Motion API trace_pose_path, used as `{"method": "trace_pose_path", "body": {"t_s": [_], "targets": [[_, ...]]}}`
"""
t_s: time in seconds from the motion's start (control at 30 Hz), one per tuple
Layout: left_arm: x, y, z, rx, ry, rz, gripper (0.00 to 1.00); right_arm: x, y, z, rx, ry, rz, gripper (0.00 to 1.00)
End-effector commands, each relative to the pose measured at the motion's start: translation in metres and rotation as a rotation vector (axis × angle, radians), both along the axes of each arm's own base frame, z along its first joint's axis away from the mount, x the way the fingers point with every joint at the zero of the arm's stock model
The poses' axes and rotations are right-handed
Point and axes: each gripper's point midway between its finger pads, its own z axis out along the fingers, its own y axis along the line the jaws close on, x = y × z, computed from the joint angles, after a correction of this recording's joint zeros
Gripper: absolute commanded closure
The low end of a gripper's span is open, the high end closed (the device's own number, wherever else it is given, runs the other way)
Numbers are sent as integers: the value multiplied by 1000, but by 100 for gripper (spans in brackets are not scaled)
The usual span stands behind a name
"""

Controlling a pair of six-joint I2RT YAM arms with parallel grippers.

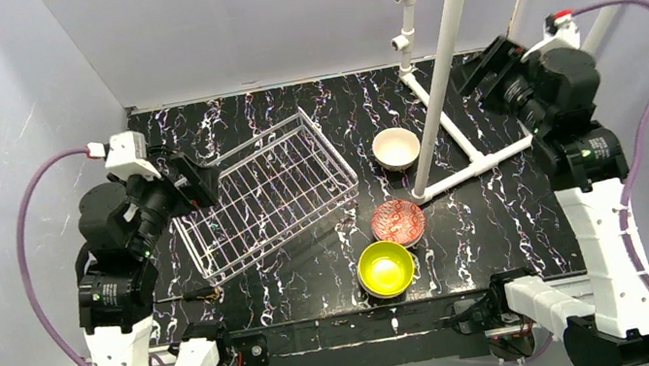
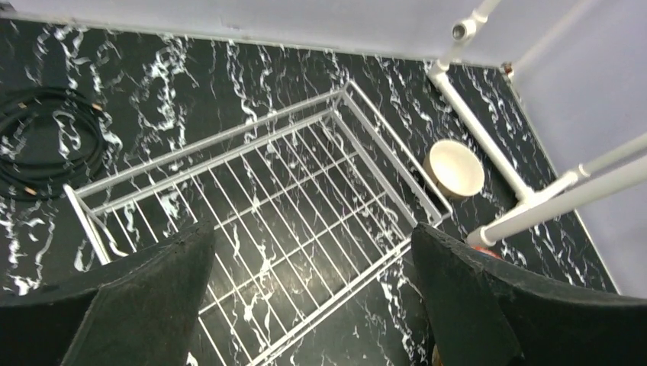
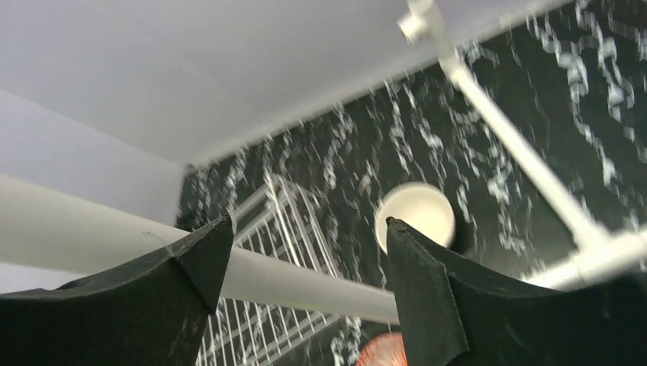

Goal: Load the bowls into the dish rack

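Hovering at the left end of the dish rack [image 1: 268,192], the left gripper [image 1: 194,181] is spread wide and grips nothing. The wire rack sits empty on the black marble table [image 1: 315,273]. To its right, all outside it, lie a yellow-green bowl [image 1: 385,269], a red-patterned bowl [image 1: 398,221] just beside it, and farther back a cream bowl [image 1: 396,147]. Past the white pipe frame [image 1: 446,46], the raised right gripper [image 1: 481,75] is also released and empty.
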Motion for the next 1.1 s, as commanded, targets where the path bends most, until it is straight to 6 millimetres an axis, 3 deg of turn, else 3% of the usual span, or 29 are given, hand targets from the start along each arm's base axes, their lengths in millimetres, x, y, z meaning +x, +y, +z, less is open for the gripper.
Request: {"method": "trace_pose_path", "body": {"t_s": [0.0,0.13,0.23,0.4,0.53,0.67,0.8,0.93,1.07], "targets": [[-15,-18,-18,-30,-18,-117,2,-20,10,-59,42,150,53,17],[-27,-42,-42,-78,-8,-259,2,-29,22,-123,112,290,98,16],[-22,-51,-64,-152,50,-280,2,-35,41,-163,170,374,188,17],[-8,-78,-88,-273,208,-393,2,-52,59,-207,207,461,311,17],[2,-96,-105,-350,339,-417,2,-61,62,-224,180,461,361,14],[-6,-135,-118,-266,386,-493,2,-69,62,-243,153,488,380,13],[-11,-165,-143,-182,462,-530,2,-75,55,-262,105,535,361,13],[-20,-193,-165,-79,503,-577,2,-77,44,-261,33,542,325,14],[-35,-225,-184,29,532,-651,5,-75,21,-253,-56,530,208,14]]}}
